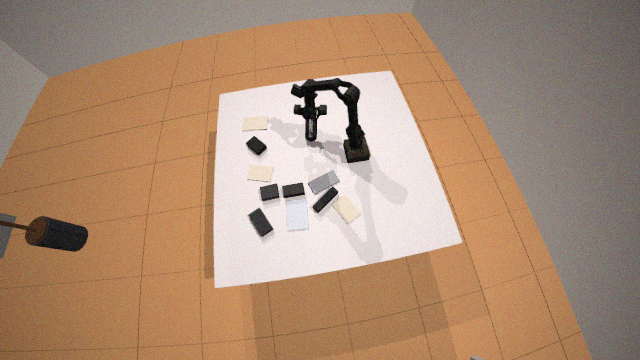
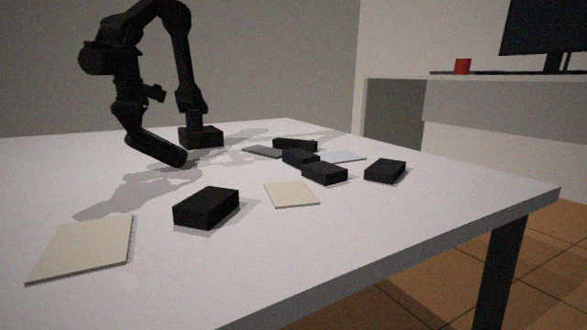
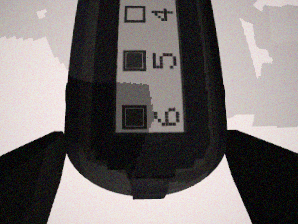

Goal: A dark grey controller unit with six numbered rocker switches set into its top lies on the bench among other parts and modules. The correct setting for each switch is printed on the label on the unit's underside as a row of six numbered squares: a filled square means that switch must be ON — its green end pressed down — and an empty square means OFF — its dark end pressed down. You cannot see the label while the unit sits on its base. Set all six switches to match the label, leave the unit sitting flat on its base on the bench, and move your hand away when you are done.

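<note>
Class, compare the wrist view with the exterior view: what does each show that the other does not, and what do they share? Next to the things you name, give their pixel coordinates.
Only the wrist view: the label (image 3: 150, 95), with square 4 empty and squares 5 and 6 filled; squares 1 to 3 are out of frame.

Only the exterior view: a red mug-like object (image 2: 462, 66), a dark monitor (image 2: 543, 27), cream cards (image 2: 291, 193) (image 2: 80, 249) and the arm's base (image 2: 201, 137).

Both: the controller unit (image 2: 158, 150) (image 3: 200, 75), held in the gripper (image 2: 133, 130) (image 3: 147, 141) above the white bench (image 2: 390, 220) (image 3: 30, 90).
</note>
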You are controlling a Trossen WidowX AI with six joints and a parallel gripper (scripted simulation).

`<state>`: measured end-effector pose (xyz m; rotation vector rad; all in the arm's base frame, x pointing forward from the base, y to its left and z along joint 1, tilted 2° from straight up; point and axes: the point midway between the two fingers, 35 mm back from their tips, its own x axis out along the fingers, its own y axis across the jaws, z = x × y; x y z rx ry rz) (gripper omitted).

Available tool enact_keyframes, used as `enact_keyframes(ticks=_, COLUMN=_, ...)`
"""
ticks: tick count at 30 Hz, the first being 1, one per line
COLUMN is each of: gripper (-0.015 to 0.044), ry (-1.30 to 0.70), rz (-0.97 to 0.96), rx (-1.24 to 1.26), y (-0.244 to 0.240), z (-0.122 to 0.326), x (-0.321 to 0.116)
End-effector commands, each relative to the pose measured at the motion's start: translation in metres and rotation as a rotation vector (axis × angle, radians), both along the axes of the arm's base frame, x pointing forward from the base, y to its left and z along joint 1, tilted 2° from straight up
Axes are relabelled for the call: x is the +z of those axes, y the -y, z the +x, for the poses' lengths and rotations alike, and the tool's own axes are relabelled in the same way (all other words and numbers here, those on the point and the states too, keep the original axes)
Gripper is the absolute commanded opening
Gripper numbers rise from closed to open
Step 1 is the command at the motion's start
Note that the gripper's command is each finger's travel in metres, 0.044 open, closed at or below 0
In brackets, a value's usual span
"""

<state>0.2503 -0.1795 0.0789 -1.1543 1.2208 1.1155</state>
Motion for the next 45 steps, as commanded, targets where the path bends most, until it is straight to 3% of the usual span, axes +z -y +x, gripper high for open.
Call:
enact_keyframes(ticks=1, gripper=0.0336, ry=0.006, rz=-0.002, rx=-0.001, y=-0.002, z=0.001, x=0.004)
enact_keyframes(ticks=45, gripper=0.0336, ry=0.007, rz=0.001, rx=-0.001, y=-0.030, z=0.002, x=0.023)
